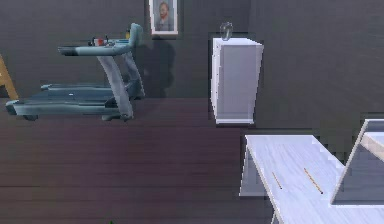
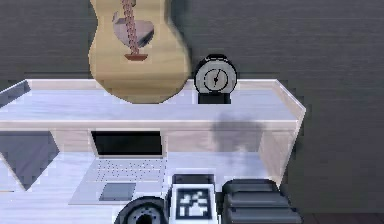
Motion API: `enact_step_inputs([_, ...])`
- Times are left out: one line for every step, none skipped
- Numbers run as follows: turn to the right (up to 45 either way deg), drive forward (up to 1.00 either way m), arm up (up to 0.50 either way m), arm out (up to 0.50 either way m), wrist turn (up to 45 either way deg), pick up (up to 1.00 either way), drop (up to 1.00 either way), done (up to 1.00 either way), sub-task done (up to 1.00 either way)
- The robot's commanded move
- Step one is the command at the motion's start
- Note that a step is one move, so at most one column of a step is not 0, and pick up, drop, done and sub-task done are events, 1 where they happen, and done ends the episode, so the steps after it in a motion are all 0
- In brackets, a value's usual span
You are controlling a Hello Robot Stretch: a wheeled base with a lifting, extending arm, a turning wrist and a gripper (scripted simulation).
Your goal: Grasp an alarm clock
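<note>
Fingers: we cannot make them out on the gripper [image 2: 143,212], near the laptop [image 2: 128,160]; whether it holds anything we cannot tell.
Clock [image 2: 215,78]: upright at the desk's [image 2: 270,112] far edge, just beside the guitar [image 2: 135,55], well apart from the gripper.
Progress: we judge the robot to be in place alongside the desk; reach and grasp remain.

On the raised shelf above the worktop [image 2: 270,100] in the arm side view, you see a guitar [image 2: 135,50] at the back, against the wall [image 2: 330,40]. The alarm clock [image 2: 215,78] stands just right of it, also at the back. A laptop [image 2: 128,160] lies on the worktop in front of the guitar. In the forward view, a treadmill [image 1: 85,85] stands at the left by the far wall [image 1: 60,25], a picture [image 1: 163,17] hangs up to its right, and a cabinet [image 1: 236,80] stands farther right.
</note>
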Motion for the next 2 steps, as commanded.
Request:
enact_step_inputs([0.0,0.0,0.0,0.44,0.0,0.0,0.0,0.0,0.0])
enact_step_inputs([0.0,0.0,0.0,0.0,45.0,0.0,0.0,0.0,0.0])
